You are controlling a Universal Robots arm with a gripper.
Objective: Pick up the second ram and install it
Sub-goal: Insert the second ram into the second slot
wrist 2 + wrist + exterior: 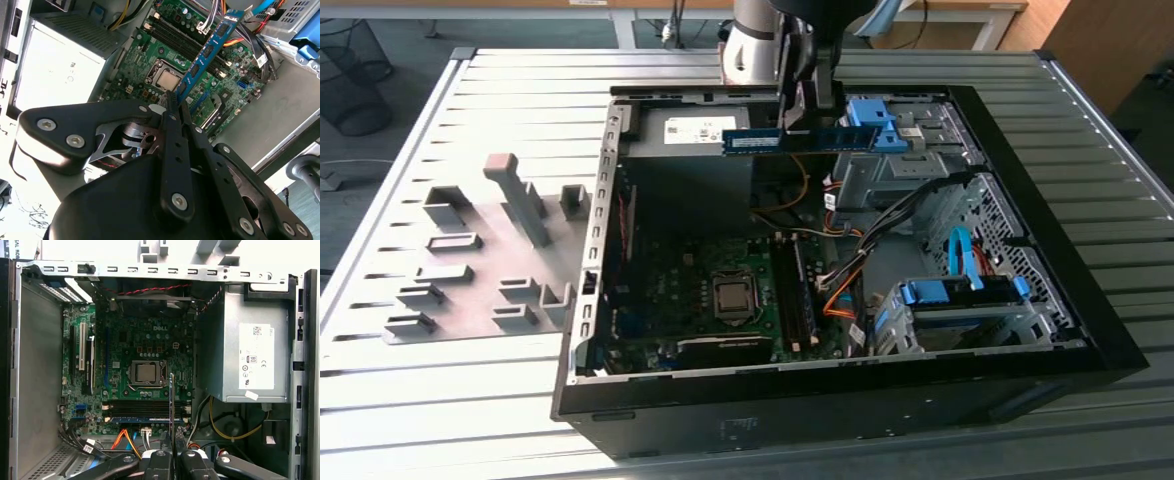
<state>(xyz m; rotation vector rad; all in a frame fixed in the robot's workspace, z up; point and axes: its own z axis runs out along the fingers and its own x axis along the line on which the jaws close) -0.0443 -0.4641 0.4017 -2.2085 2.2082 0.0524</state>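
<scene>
Grey holder blocks (480, 270) sat at the exterior view's left. The second ram (761, 141) hung level over the open case (854, 400), pinched in my gripper (809, 120), well above the motherboard slots (797, 290). Any tilt could miss the slot or snag cables (854, 270).

In the exterior view the arm (750, 48) is showing a rounded silver-grey casing, and the wrist hardware (811, 45) beside it is looking black. In the second wrist view the gripper (174, 102) is showing matte black linkage bars (75, 132), flat and rounded at their ends, and bright silver hex-socket screws (179, 201) are sitting at the pivots. Between the bars a bare metal part (122, 137), perhaps a bracket, is glinting. The fingers (172, 140) are tapering into narrow black blades. In the first wrist view the black links are carrying the same silver pivot screws.
</scene>
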